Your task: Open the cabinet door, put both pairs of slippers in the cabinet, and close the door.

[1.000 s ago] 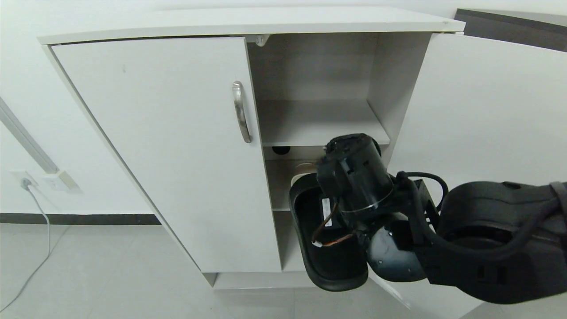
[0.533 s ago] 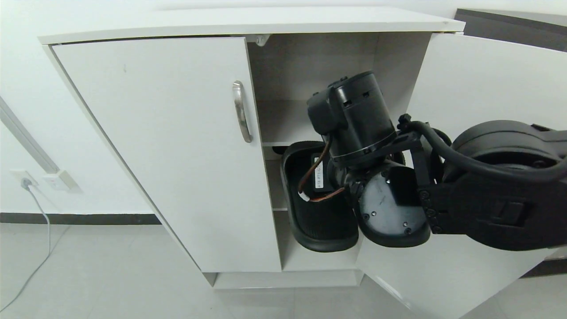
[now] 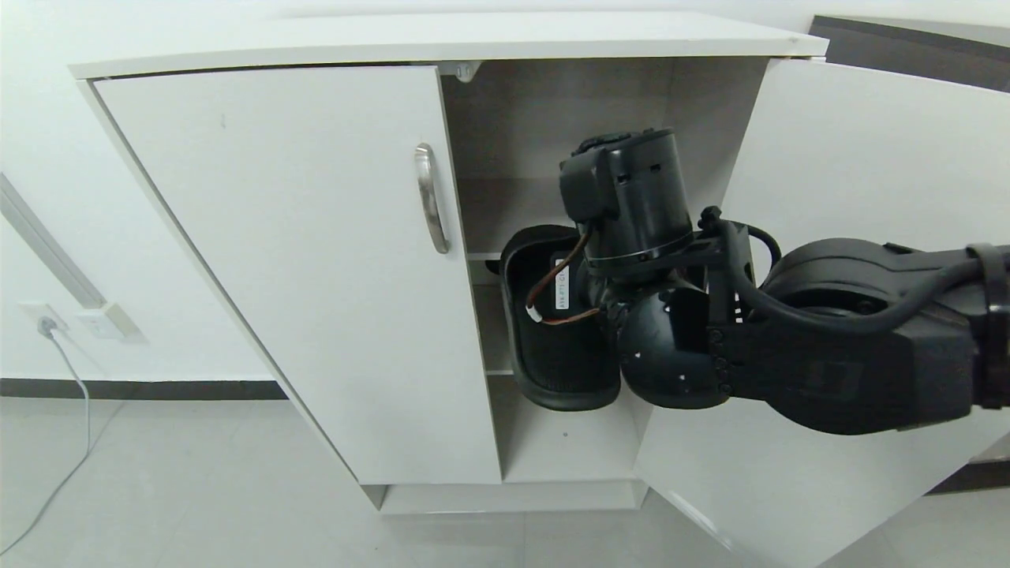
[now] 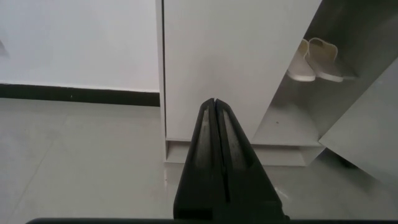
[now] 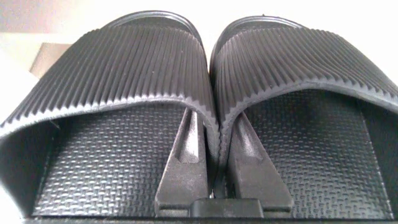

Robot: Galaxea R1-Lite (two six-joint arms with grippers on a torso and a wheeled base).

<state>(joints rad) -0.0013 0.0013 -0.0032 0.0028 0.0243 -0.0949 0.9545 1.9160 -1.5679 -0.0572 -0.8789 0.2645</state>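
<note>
I am holding a pair of black slippers [image 3: 552, 355] in the right gripper [image 5: 214, 134]. Its two fingers are pinching the pair's touching inner edges, one finger under each ribbed strap. The pair is held roughly flat at the mouth of the cabinet's [image 3: 442, 39] open right half, just below the front of the upper shelf [image 3: 544, 213]. The right door [image 3: 860, 158] is standing wide open, and the left door [image 3: 300, 260] is sitting closed with its metal handle [image 3: 430, 199] upright. A pair of white slippers [image 4: 317, 59] is lying side by side on a lower shelf inside. The left gripper [image 4: 214, 106] is hanging low over the floor [image 4: 81, 155], fingers pressed together and gripping nothing
</note>
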